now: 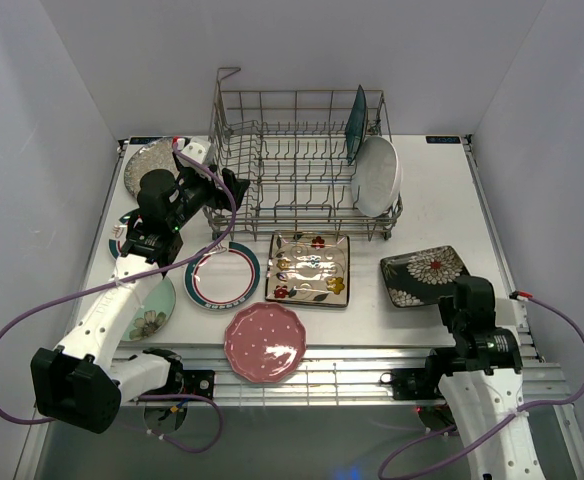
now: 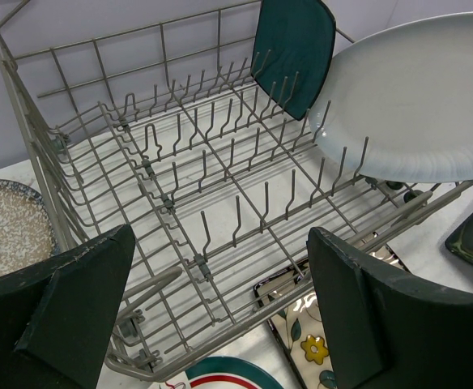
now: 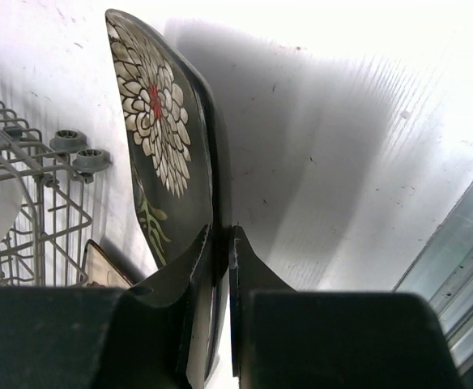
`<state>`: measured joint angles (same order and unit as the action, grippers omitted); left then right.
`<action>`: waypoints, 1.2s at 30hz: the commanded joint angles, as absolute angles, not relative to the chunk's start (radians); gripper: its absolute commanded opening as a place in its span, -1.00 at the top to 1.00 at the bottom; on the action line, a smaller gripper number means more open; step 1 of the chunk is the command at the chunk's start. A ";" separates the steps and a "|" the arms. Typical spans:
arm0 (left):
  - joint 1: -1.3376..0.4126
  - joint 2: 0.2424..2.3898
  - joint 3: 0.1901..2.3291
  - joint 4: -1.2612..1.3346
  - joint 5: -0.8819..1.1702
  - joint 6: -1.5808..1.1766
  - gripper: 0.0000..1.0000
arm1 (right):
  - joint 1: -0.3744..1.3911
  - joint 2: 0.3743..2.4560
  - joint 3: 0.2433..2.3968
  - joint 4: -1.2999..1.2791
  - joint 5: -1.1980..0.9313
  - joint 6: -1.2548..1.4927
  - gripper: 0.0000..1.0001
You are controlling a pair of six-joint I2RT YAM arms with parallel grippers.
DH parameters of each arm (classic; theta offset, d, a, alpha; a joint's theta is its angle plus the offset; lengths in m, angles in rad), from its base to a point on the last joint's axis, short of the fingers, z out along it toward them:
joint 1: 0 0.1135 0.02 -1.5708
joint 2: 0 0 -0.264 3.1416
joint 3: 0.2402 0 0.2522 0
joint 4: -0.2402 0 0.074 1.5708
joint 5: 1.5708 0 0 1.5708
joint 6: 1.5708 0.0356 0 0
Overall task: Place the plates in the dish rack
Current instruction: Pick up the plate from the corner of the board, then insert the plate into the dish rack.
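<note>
The grey wire dish rack [image 1: 297, 165] stands at the back middle. A teal plate [image 1: 357, 122] and a white oval plate [image 1: 379, 175] stand on edge at its right end. My left gripper [image 1: 230, 188] is open and empty at the rack's front left corner; in the left wrist view it [image 2: 220, 312] looks over the rack [image 2: 180, 178] toward the teal plate [image 2: 295, 49] and the oval plate [image 2: 415, 97]. My right gripper [image 1: 450, 296] is shut on the near edge of the black floral square plate [image 1: 424, 275]. The right wrist view shows both fingers [image 3: 223, 235] pinching that plate's rim [image 3: 159, 138].
On the table lie a speckled silver plate [image 1: 150, 160], a teal-rimmed white plate [image 1: 222, 275], a cream floral square plate [image 1: 310, 268], a pink scalloped plate [image 1: 264, 342] and a pale green plate [image 1: 150, 310]. A teal plate edge [image 1: 120, 238] shows under the left arm.
</note>
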<state>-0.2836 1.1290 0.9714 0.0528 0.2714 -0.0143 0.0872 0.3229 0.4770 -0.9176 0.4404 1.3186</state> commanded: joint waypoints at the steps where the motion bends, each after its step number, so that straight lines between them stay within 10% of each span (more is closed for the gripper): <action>1: -0.287 1.091 0.965 0.048 0.288 -0.008 -0.96 | 0.091 0.313 0.610 -0.795 0.532 1.296 0.84; 36: -0.288 1.091 0.963 0.048 0.288 -0.006 -0.96 | 0.091 0.492 1.158 -0.799 0.620 0.979 0.84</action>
